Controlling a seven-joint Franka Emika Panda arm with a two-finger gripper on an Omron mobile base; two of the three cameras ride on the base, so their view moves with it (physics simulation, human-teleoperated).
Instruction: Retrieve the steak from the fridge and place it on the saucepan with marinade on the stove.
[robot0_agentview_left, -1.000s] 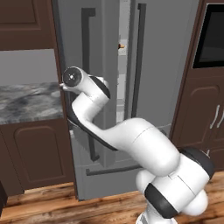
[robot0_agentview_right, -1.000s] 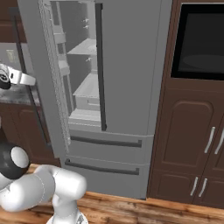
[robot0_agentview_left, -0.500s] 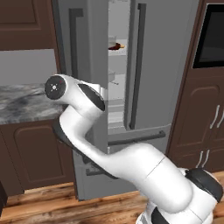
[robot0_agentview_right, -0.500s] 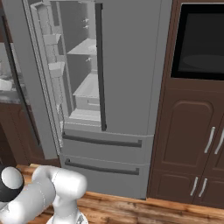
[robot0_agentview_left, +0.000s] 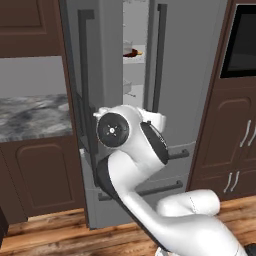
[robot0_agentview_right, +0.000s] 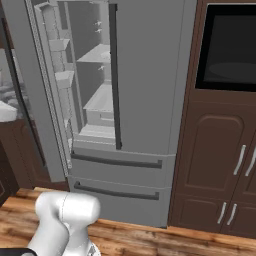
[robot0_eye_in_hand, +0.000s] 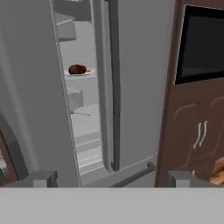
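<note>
Now the fridge (robot0_agentview_right: 145, 75) stands with its left door swung out, and the steak (robot0_eye_in_hand: 77, 69) lies on a plate on an upper shelf, deep inside the gap. Your tool (robot0_eye_in_hand: 113, 178) is spread wide and empty, well short of the opening. Line it up with that narrow gap before you go in, keeping clear of the open door's edge and the right door's handle (robot0_eye_in_hand: 114, 83). Approach level with the shelf, then close on the meat alone, not the plate.

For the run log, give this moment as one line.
phase: fridge left door open | steak on upper shelf, untouched | gripper open, empty, facing gap
</note>
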